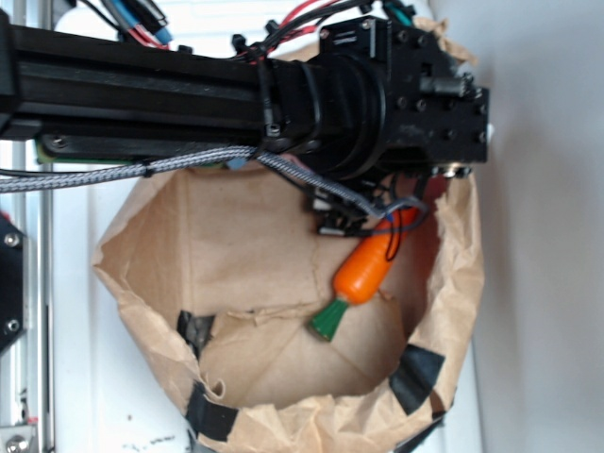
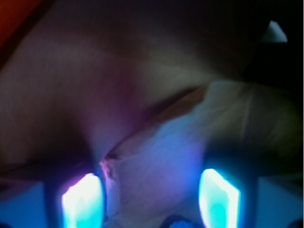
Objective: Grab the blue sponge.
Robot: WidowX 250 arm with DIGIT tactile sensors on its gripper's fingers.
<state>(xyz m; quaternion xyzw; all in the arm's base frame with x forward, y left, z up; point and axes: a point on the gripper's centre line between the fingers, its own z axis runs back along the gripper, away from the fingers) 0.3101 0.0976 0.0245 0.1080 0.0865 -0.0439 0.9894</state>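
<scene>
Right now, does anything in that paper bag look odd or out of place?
A bit of the blue sponge can be seen at the bottom edge of the wrist view. Besides it, only the toy carrot shows inside the crumpled, tape-patched paper bag, its top end hidden under the arm. The wrist view is blurred.

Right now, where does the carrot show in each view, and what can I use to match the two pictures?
Exterior: the carrot lies inside the paper bag, right of centre, green stem toward the lower left, its upper end hidden under the arm.
Wrist: no clear carrot; the picture is blurred, and only an orange-red patch fills the top left corner.
Shared landmark: the bag's creased brown paper.
</scene>
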